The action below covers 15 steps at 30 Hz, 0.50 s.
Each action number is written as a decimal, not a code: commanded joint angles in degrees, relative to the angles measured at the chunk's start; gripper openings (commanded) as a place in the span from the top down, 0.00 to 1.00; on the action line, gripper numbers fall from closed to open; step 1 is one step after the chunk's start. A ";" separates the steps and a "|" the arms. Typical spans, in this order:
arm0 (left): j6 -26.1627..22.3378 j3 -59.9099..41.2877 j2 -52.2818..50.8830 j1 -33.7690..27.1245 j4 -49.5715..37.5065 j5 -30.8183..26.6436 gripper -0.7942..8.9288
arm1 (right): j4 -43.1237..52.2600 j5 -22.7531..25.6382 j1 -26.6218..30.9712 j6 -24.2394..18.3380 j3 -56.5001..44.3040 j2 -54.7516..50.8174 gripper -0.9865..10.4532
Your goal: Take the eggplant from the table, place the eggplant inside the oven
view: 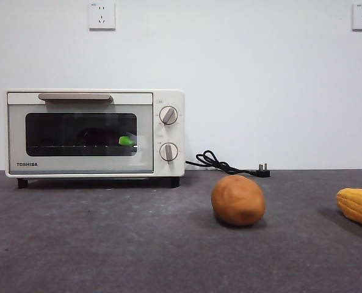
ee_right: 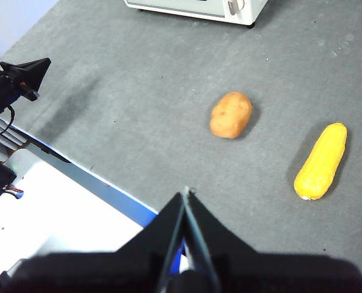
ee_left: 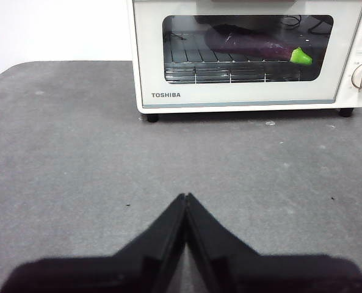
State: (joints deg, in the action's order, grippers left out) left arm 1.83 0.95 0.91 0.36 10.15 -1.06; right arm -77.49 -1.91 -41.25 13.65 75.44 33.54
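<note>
Table (view: 107, 244): you had dark grey matte top filling the lower half of the front view; in the right wrist view its edge ran along the lower left of frame.
Oven (view: 95, 133): you saw it at left of the front view, standing on the table against the white wall, door shut, beige bar handle (view: 74, 96) across the top of the door, two round knobs (view: 168, 115) stacked on its right panel. TOSHIBA lettering showed low on the door.
Eggplant (ee_left: 248, 45): for you it lay inside the oven on the wire rack (ee_left: 217, 67), behind the glass, lengthwise along the rack; green stem cap pointed toward the knob side. In the front view only the green cap was clear.
Corn (ee_right: 321, 160): yellow cob lay on the table at the right edge of the front view, cut off by the frame, well apart from the oven.
Potato (view: 238, 199): round brown, sat on the table right of centre in the front view, between oven and corn, touching neither.
Cord (view: 226, 163): black, coiled on the table right of the oven, plug at its end.
Left gripper (ee_left: 186, 196): you had jaws pressed together, nothing between them, above bare table facing the oven door.
Right gripper (ee_right: 187, 192): jaws closed tip to tip, holding nothing, above the table edge, near side of potato and corn.
</note>
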 commanded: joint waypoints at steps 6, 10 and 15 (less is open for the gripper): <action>0.55 -0.52 0.00 -0.22 -0.74 -0.02 0.92 | -0.11 5.90 0.15 -6.93 -0.37 -0.02 0.91; 0.52 -0.52 0.00 -0.22 -0.74 -0.02 0.92 | 9.55 11.32 5.57 -14.88 -0.39 -0.24 0.91; 0.55 -0.52 0.11 -0.22 -0.74 -0.02 0.92 | 20.13 10.56 18.51 -20.41 -0.42 -1.88 0.91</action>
State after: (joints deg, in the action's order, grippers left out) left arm 1.83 0.95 0.93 0.36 10.15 -1.06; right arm -58.46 8.69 -24.64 -3.79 75.33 32.23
